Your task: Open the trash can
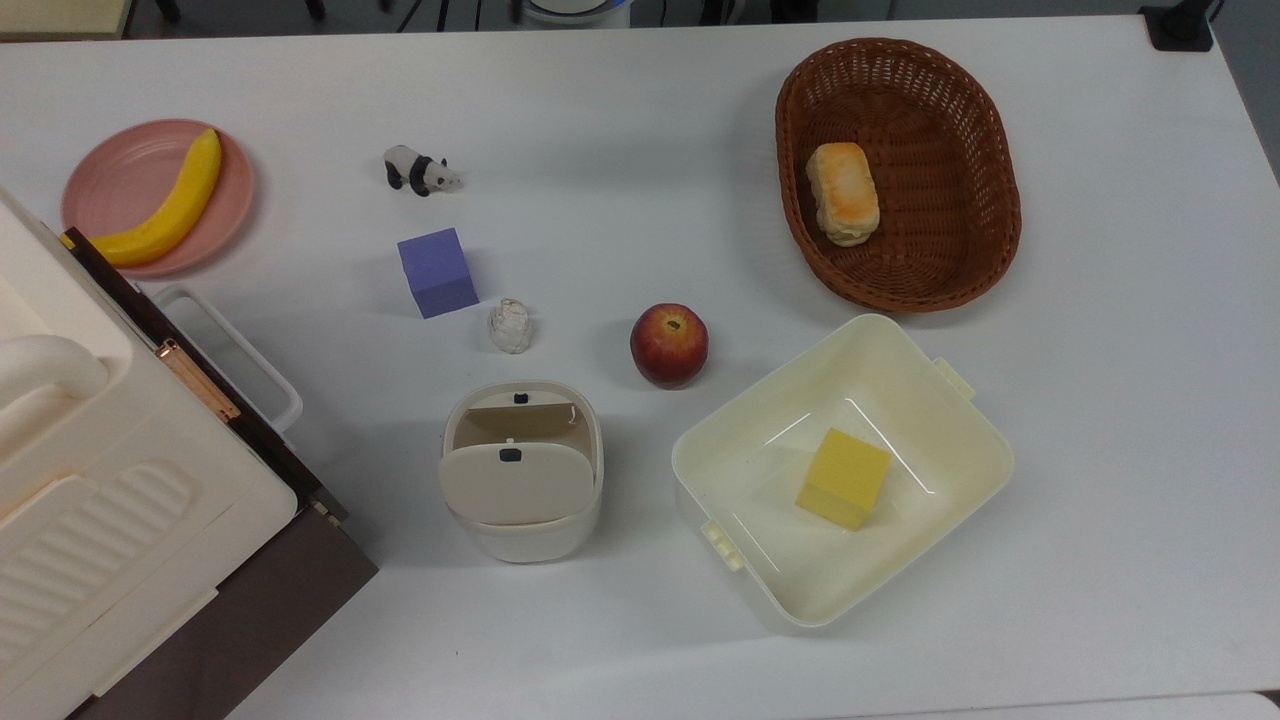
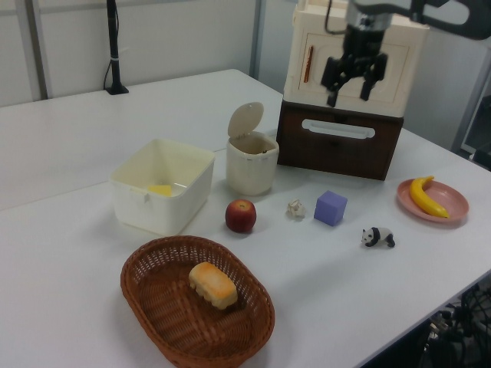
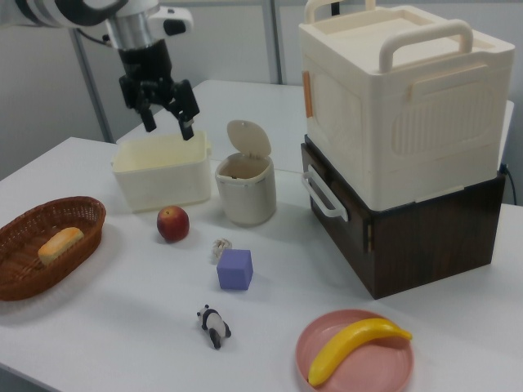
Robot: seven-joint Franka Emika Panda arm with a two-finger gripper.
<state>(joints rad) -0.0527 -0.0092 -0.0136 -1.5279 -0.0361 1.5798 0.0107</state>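
One smooth white table [image 1: 620, 120] carries the rounded plastic trash can [image 1: 521, 470], lid raised, with the gripper [image 3: 163, 110] wide-jawed at 11 o'clock above it.

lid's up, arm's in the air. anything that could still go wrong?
Few risks:
1. The trash can lid stands upright on its hinge; a knock might drop it shut.
2. The open gripper hangs well clear of the pale tub; approaching carelessly could clip its rim or the can.

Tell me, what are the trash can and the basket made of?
The trash can looks like smooth cream plastic, with a matte sheen and moulded rounded corners. The basket looks like woven brown wicker, its ribbed weave plain, though it could be plastic imitation.
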